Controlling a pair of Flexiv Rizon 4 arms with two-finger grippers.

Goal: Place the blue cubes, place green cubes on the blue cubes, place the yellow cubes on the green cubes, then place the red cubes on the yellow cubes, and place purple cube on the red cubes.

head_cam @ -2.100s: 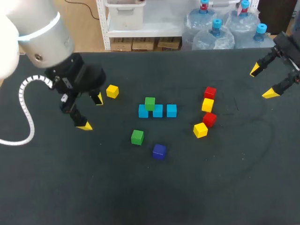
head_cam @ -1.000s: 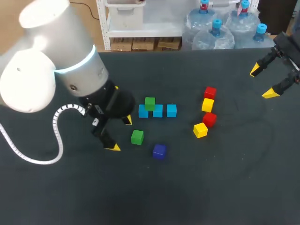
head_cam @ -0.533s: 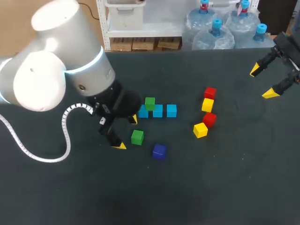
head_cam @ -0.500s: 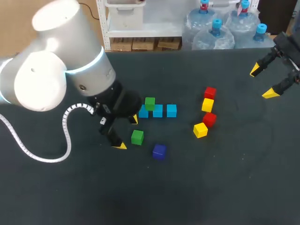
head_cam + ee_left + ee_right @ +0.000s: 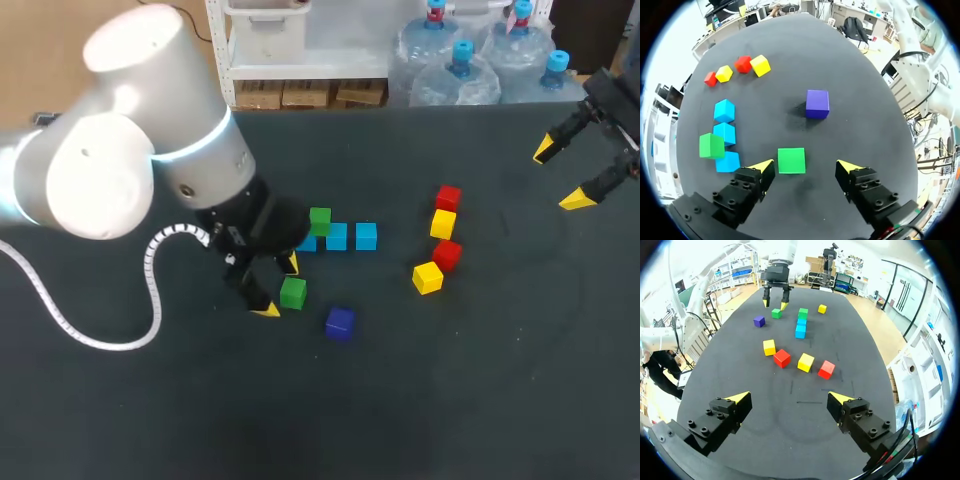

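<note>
Over the left half of the black table (image 5: 150, 420), the left gripper (image 5: 277, 287) has swung in from the table's left side and come down around the loose green plastic cube (image 5: 791, 160). Its fingers are spread and pinch nothing. The cube lies on the table between them, just beside one tip and well clear of the other. This looks like a finished approach with the squeeze not yet made, so the second green cube seems next to join the build. Off-centre as it sits, the cube may skid when the fingers come together.

Counting outward from that gripper:
- **Green cubes:** two, the one between its fingers and a stacked green cube (image 5: 320, 220) beside it.
- **Light-blue cubes:** three (image 5: 728, 161) (image 5: 724, 133) (image 5: 724, 110), in a row with small gaps between them. The stacked green cube rests across the two blue cubes nearest the gripper.
- **Purple cube:** one (image 5: 817, 103), ahead of the fingers.
- **Yellow cubes:** three. Two (image 5: 443, 222) (image 5: 427, 276) lie well beyond the row, and one (image 5: 822, 308) sits on the far side of the left arm, visible only from the right wrist.
- **Red cubes:** two (image 5: 448, 197) (image 5: 447, 254), mixed in with the two yellow ones.

At the table's far right, the right gripper (image 5: 558, 177) has not moved. Its fingers are spread and empty, well apart from every cube.
</note>
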